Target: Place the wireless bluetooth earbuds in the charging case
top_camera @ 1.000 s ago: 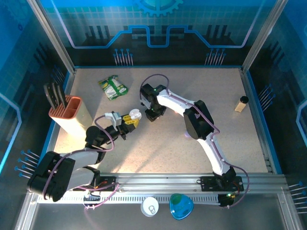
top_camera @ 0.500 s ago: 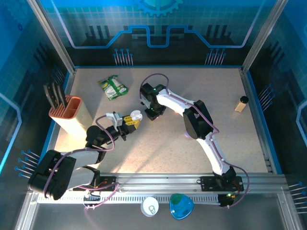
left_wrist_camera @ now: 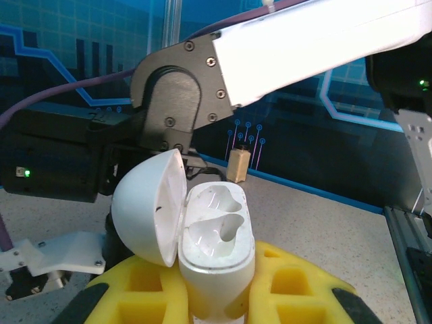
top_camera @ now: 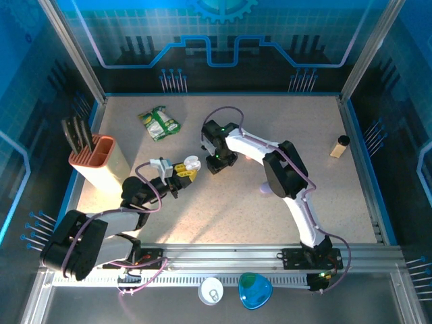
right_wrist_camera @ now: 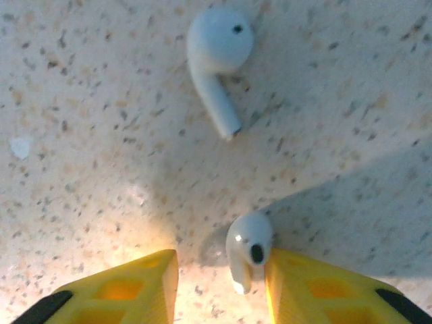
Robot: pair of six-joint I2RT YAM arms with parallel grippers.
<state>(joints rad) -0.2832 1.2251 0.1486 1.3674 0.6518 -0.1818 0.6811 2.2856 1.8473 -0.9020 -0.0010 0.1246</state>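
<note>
My left gripper (left_wrist_camera: pixel 216 291) is shut on the white charging case (left_wrist_camera: pixel 214 236), which stands upright between the yellow fingers with its lid swung open to the left and both sockets empty. From above, the case (top_camera: pixel 191 163) sits left of centre. Just to its right, my right gripper (top_camera: pixel 219 162) points down at the table. Its wrist view shows two white earbuds lying on the speckled top. One earbud (right_wrist_camera: pixel 217 57) lies farther out. The other earbud (right_wrist_camera: pixel 248 251) rests against the right finger (right_wrist_camera: pixel 304 287), with a gap to the left finger. The right gripper (right_wrist_camera: pixel 219 277) is open.
A knife block (top_camera: pixel 101 158) stands at the left and a green packet (top_camera: pixel 159 123) lies behind the case. A small black-capped bottle (top_camera: pixel 339 146) stands at the far right. A lavender object (top_camera: pixel 265 189) peeks from under the right arm. Two round lids (top_camera: pixel 211 291) lie below the rail.
The right arm has shifted slightly to the right and its gripper with it. The left arm still holds the open case in the same place.
</note>
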